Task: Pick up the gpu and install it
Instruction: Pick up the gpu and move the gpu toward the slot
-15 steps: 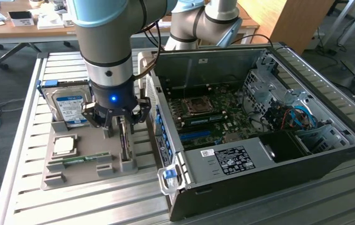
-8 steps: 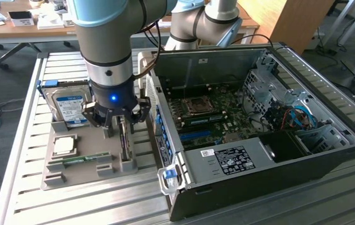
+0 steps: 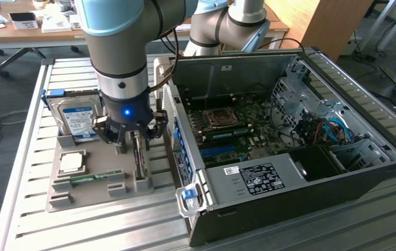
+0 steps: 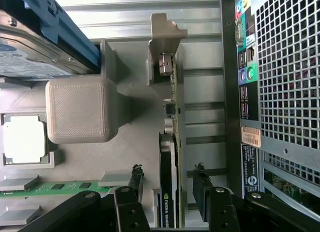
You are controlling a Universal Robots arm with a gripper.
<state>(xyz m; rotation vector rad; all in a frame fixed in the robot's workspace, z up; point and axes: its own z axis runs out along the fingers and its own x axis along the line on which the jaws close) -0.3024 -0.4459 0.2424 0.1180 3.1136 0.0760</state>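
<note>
- The pincer [image 4: 167, 187] is open, one finger each side of the gpu [image 4: 168, 162], clear of it
- The gpu stands on edge in the grey tray [image 3: 100, 157] beside the case [image 3: 309, 204]

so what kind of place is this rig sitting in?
Probably a robotics lab or workshop, set up for PC assembly: a slatted metal table carries an open computer case and a grey parts tray, with office desks behind.

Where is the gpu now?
In the exterior view, the thin black-faced gpu card stands on edge in the grey tray, inside the open claw, left of the black computer case.
</note>
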